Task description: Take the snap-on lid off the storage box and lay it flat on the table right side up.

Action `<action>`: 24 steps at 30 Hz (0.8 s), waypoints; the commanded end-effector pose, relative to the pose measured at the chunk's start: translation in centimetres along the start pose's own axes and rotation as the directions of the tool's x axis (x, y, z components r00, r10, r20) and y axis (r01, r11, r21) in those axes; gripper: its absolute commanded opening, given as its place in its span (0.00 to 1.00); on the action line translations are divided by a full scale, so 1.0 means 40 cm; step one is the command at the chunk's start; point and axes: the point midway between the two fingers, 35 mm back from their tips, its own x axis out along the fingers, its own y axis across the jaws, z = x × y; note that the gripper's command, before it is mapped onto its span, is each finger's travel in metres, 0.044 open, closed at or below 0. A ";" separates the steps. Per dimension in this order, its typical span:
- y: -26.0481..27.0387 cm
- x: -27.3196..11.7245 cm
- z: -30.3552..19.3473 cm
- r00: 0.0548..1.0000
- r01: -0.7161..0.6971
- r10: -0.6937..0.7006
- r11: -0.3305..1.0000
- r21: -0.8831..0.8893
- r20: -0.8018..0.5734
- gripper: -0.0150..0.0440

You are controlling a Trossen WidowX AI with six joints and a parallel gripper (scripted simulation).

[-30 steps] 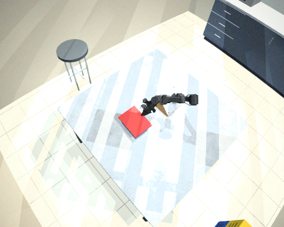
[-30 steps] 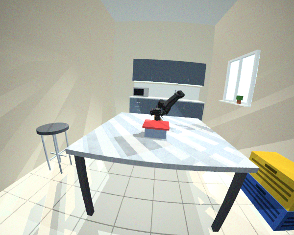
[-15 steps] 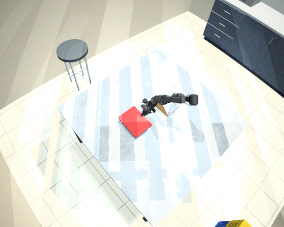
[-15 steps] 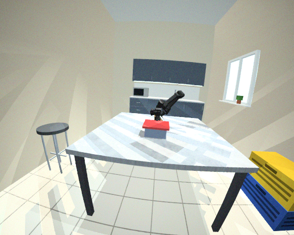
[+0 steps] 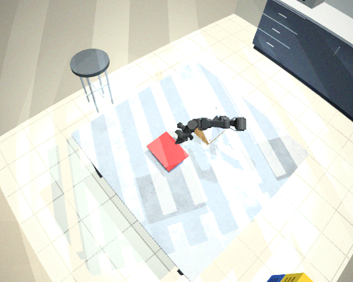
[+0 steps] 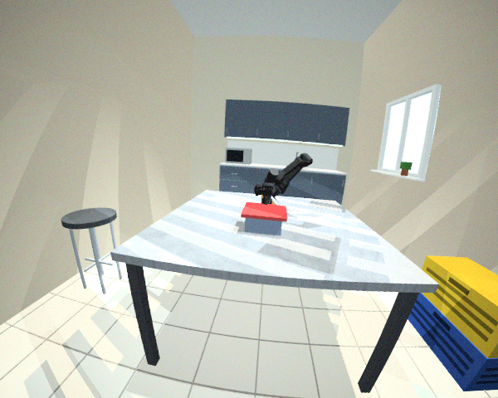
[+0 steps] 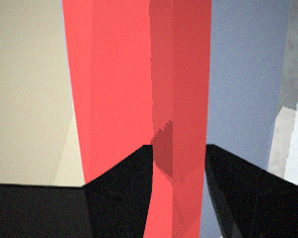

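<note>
The red lid [image 5: 167, 151] [image 6: 264, 211] [image 7: 119, 59] sits on the blue-grey storage box [image 6: 263, 225] [image 7: 245, 74], covering its top. It looks about level; any small gap under its far edge is too small to tell. The box stands on the table [image 5: 225, 197] [image 6: 176, 252]. My gripper [image 5: 176, 143] [image 6: 266, 203] [image 7: 178, 154] is shut on the lid's edge on the side nearest the arm. In the wrist view one finger is over the lid's top and the other is by its rim, on the box side. The far finger is hidden in the top and exterior views.
A thin brown, angular thing [image 5: 202, 136] stands on the table under the arm, partly hidden by it. A round dark stool [image 5: 90, 61] [image 6: 89, 217] stands beyond the table's side. Yellow and blue crates [image 6: 472, 283] stand on the floor at the right.
</note>
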 end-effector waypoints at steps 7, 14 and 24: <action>0.002 0.002 0.000 1.000 -0.001 0.001 1.000 0.002 0.001 0.25; 0.003 0.004 0.000 1.000 -0.001 0.001 1.000 0.002 0.001 0.25; 0.005 0.005 0.000 1.000 -0.001 0.001 1.000 0.002 0.001 0.25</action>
